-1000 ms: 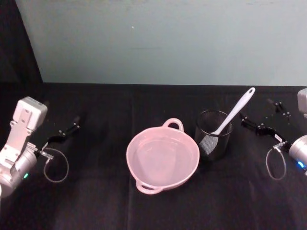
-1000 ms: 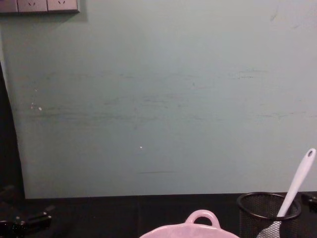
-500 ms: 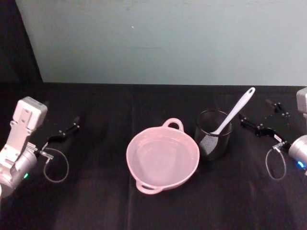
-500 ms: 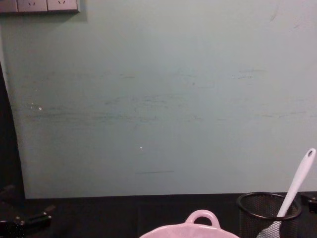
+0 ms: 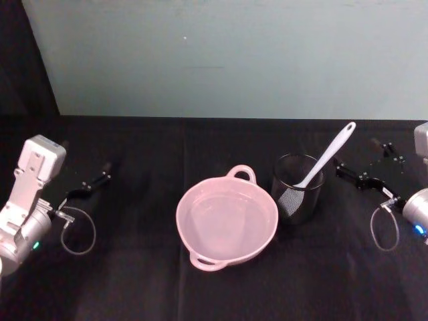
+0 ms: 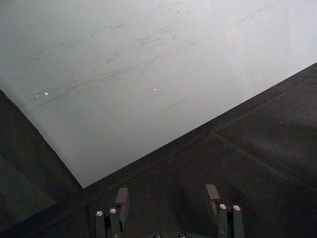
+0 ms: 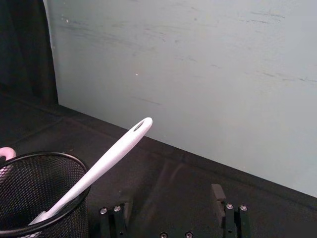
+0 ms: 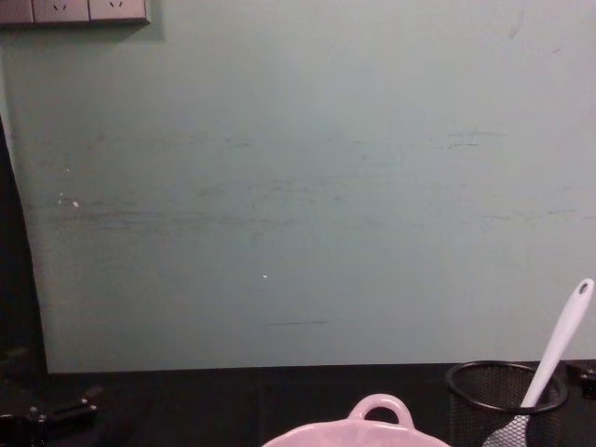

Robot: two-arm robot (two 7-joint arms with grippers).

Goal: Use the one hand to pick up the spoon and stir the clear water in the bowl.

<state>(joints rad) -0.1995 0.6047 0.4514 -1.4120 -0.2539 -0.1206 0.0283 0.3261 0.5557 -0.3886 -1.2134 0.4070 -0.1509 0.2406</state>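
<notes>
The white spoon (image 5: 328, 155) stands tilted in the black mesh cup (image 5: 297, 188), just right of the pink bowl (image 5: 226, 219) mid-bench (image 5: 134, 281). The right claw (image 5: 366, 171) hovers right of the cup, jaws apart and empty. The left claw (image 5: 90, 184) sits far left, apparently open too, though dim against the cloth.

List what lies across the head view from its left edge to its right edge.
left gripper → bowl → black mesh cup, with the spoon standing in it and leaning right → right gripper
</notes>
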